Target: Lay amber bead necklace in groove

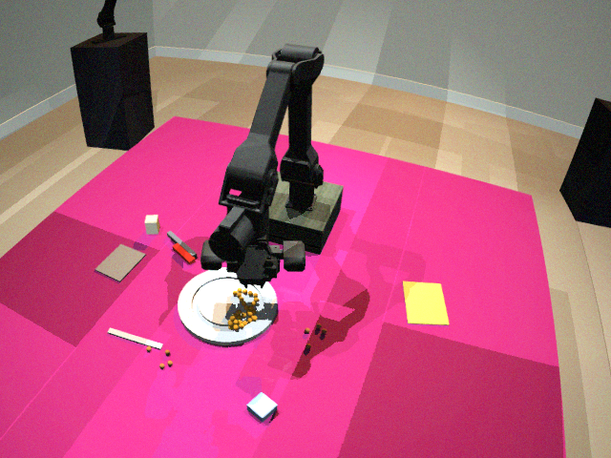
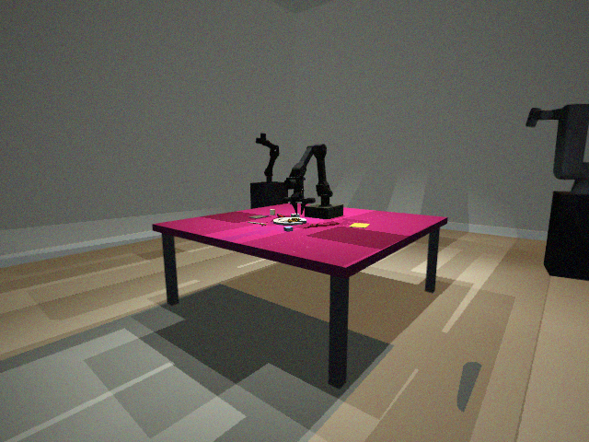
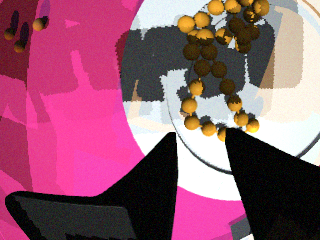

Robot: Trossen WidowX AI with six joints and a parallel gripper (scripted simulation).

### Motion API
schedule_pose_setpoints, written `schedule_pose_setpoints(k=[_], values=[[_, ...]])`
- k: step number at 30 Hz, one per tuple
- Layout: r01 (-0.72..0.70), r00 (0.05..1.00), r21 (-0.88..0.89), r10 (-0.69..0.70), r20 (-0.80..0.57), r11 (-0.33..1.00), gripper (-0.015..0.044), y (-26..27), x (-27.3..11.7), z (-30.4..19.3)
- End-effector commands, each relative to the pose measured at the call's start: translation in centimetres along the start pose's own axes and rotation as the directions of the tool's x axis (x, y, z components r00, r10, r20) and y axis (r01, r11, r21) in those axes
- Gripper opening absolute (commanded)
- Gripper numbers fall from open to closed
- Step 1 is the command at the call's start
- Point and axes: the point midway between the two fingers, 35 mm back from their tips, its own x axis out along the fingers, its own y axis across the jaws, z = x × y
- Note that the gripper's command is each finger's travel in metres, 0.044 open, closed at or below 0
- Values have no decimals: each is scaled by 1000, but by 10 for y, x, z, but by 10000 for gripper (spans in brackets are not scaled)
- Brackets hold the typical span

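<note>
The round white bead board (image 1: 190, 320) (image 3: 150, 120) lies on the pink table, with a thin dark circular groove line. The amber bead necklace (image 1: 249, 316) (image 3: 189, 105) lies bunched on the board's right part in the top view. In the wrist view one narrow loop of it stretches towards the fingertips, inside the groove line, and the rest is heaped beyond. My gripper (image 1: 254, 283) (image 2: 298, 213) (image 3: 200, 138) is partly open and empty, over the board's edge at the loop's end. The right fingertip in the wrist view covers part of a bead. Whether it touches the necklace cannot be told.
Loose amber beads lie right of the board (image 1: 306, 330) (image 3: 39, 24) and left of it (image 1: 167, 352). Around are a white stick (image 1: 135, 338), a red-handled tool (image 1: 183, 253), a flat grey-brown card (image 1: 119, 262), a cream cube (image 1: 152, 224), a pale blue block (image 1: 262, 406) and a yellow sheet (image 1: 427, 302).
</note>
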Motion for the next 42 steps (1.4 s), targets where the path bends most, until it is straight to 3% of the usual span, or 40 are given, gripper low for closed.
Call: schedule_pose_setpoints(k=[1, 40, 42], values=[[7, 1000, 174, -9, 8, 985, 120, 4, -8, 6], [7, 1000, 174, -9, 8, 985, 120, 4, 33, 6], [2, 1000, 167, -4, 8, 986, 67, 4, 30, 7]])
